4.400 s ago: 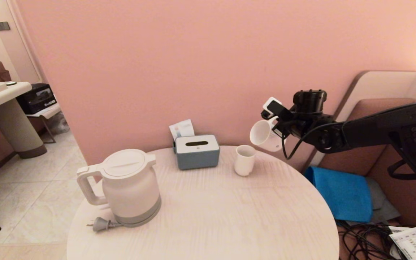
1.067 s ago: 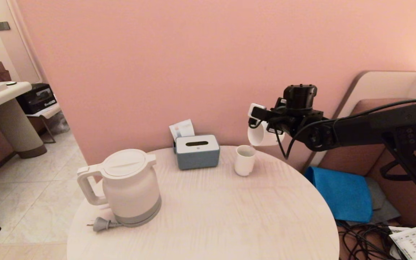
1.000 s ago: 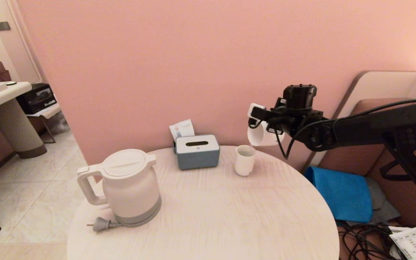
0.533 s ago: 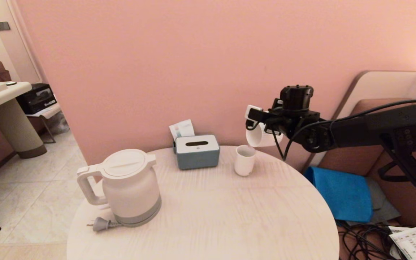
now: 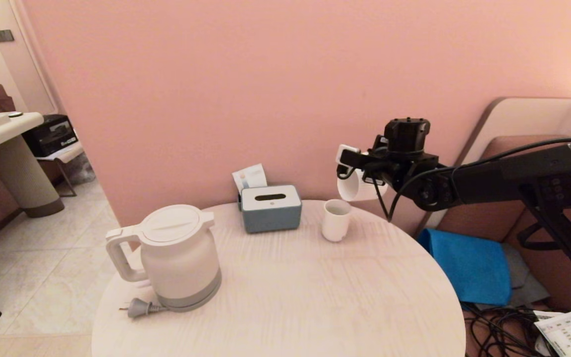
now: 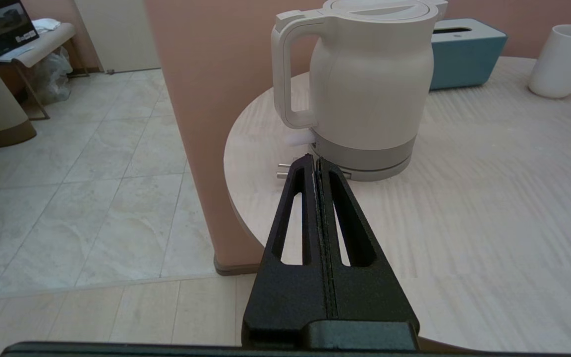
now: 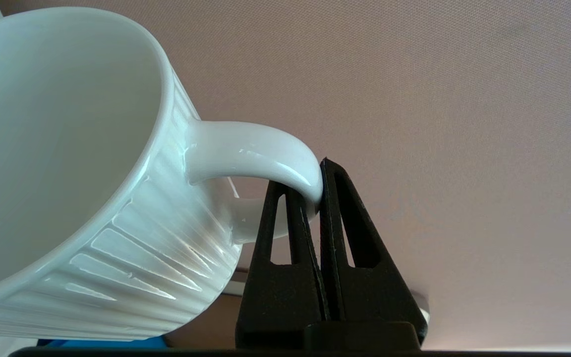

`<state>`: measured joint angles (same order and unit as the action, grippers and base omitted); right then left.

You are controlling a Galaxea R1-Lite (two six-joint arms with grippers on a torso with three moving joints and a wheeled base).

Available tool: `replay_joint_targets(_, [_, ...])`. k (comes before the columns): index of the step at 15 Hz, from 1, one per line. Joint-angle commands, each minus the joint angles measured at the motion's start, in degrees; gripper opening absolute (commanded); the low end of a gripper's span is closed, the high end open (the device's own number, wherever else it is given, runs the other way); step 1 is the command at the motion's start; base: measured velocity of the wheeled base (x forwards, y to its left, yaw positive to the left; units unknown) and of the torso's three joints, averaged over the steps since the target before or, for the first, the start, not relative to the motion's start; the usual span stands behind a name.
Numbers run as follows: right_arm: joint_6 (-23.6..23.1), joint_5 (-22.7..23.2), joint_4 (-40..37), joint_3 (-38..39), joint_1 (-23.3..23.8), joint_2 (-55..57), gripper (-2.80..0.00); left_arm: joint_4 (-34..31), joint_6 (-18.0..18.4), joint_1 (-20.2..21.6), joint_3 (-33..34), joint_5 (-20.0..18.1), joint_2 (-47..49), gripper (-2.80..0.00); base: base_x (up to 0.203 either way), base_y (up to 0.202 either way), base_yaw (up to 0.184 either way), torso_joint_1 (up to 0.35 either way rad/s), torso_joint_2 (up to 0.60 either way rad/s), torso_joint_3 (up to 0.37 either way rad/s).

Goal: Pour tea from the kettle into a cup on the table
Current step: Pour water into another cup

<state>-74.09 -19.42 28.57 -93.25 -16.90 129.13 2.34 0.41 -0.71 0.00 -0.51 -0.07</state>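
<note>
The white kettle (image 5: 179, 255) stands upright, lid shut, on the left of the round table (image 5: 315, 297). It also stands in the upper middle of the left wrist view as the kettle (image 6: 365, 84). My right gripper (image 7: 310, 181) is shut on the handle of the cup (image 7: 67, 173), a ribbed white mug. In the head view the cup (image 5: 352, 187) hangs tipped on its side above the table's far right, its mouth facing left and down. My left gripper (image 6: 314, 161) is shut on nothing, well above the table top, by its front left edge and short of the kettle's base. No tea is visible.
A smaller handleless white cup (image 5: 335, 220) stands on the table just below the tipped mug. A grey-and-white tissue box (image 5: 270, 208) sits at the back. The kettle's plug (image 5: 139, 308) lies at its base. Blue cloth (image 5: 471, 265) and cables (image 5: 498, 329) lie right of the table.
The right arm has carried the mug left, over the small cup, and tipped its mouth further down. In the last second it held still. Kettle and left gripper are unmoved.
</note>
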Motion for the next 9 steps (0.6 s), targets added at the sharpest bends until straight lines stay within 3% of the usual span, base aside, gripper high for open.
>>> replay_joint_targets(1, [-0.44,-0.09,0.17,-0.01,0.02,0.14,-2.80,0.03,0.02,0.00,0.00,-0.02,0.07,-2.80,0.000,0.000,0.000,0.000,0.00,0.000])
replay_joint_targets(9, [-0.26,-0.09,0.25,0.43,0.02,0.06,-2.80,0.03,0.02,0.00,0.00,0.04,0.07,-2.80,0.000,0.000,0.000,0.000,0.00,0.000])
